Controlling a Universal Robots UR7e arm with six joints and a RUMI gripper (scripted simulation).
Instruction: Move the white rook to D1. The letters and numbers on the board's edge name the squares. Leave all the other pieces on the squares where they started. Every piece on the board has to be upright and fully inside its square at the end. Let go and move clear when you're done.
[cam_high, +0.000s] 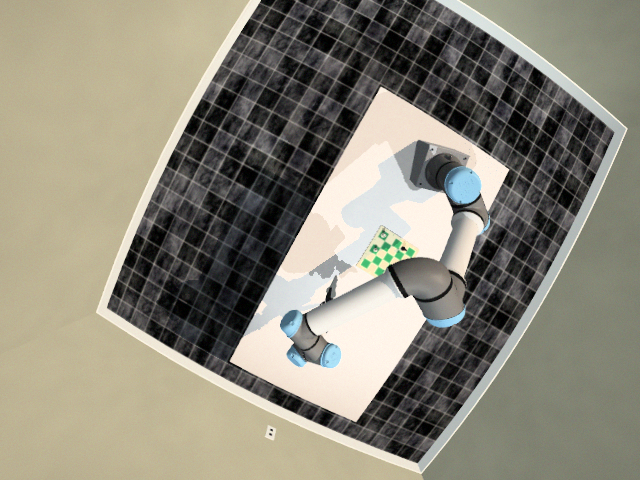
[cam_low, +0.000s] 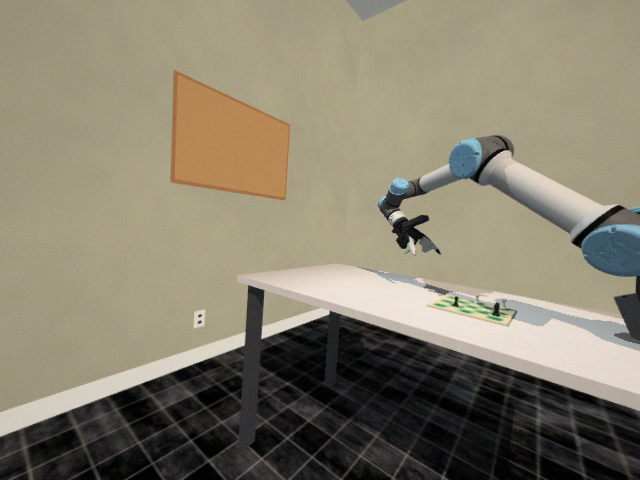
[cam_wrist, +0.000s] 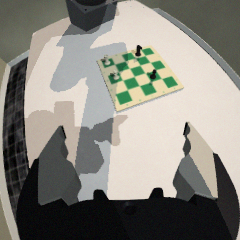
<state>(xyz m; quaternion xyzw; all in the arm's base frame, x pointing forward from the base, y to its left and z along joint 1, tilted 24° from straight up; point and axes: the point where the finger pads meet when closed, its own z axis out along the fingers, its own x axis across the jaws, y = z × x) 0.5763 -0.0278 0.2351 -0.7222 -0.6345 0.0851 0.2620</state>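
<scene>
The released tool (cam_low: 424, 253) (cam_wrist: 124, 125) hangs above the table, well apart from the chessboard (cam_high: 365, 268) (cam_low: 504, 321) (cam_wrist: 150, 96) bearing the white pieces.

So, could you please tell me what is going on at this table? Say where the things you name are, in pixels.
A robot arm (cam_high: 351, 304) (cam_low: 542, 191) has its open hand (cam_low: 423, 253) (cam_wrist: 124, 125) raised above the table (cam_high: 377, 351) (cam_low: 330, 289) (cam_wrist: 145, 150), away from the chessboard (cam_high: 373, 268) (cam_low: 438, 305) (cam_wrist: 150, 97). It is handling nothing at the moment. Two white and two black chess pieces stand upright on the board; the white rook is meant to go to D1.
</scene>
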